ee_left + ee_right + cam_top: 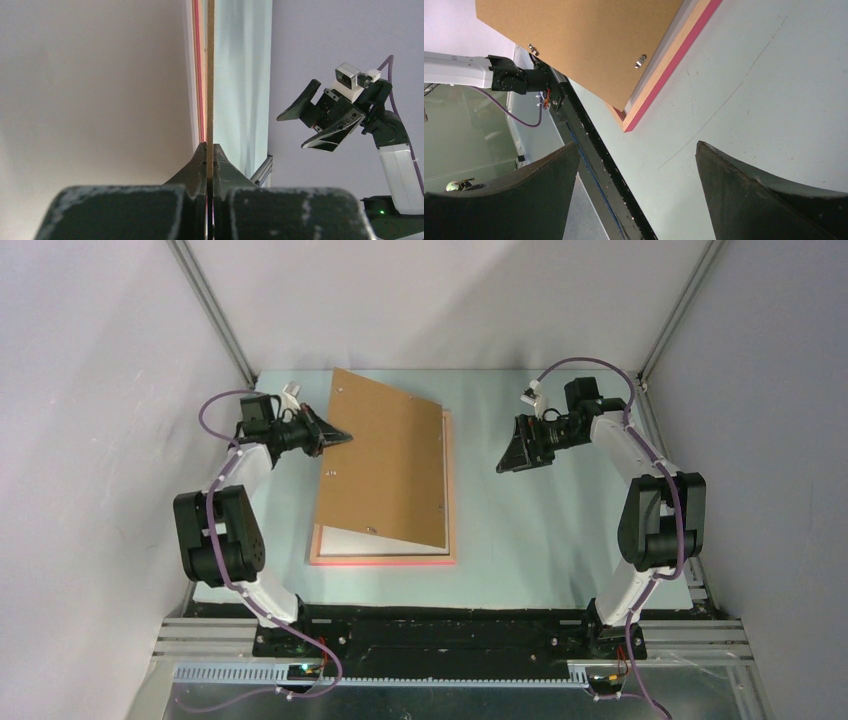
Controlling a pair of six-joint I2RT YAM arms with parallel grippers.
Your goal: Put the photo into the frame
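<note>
Left claw (pixel 345 437) pinches the backing board (pixel 390 455) by its edge; it looks light and stiff, tipped over the frame (pixel 385 560). Right claw (pixel 508 452) gapes empty alongside.

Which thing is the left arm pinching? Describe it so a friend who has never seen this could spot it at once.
On the pale green table lies a flat frame with a pink border. Leaning over it is the board, a plain brown sheet whose left edge the left gripper pinches and holds up. It alone is brown and tilted; the frame lies flat.
</note>
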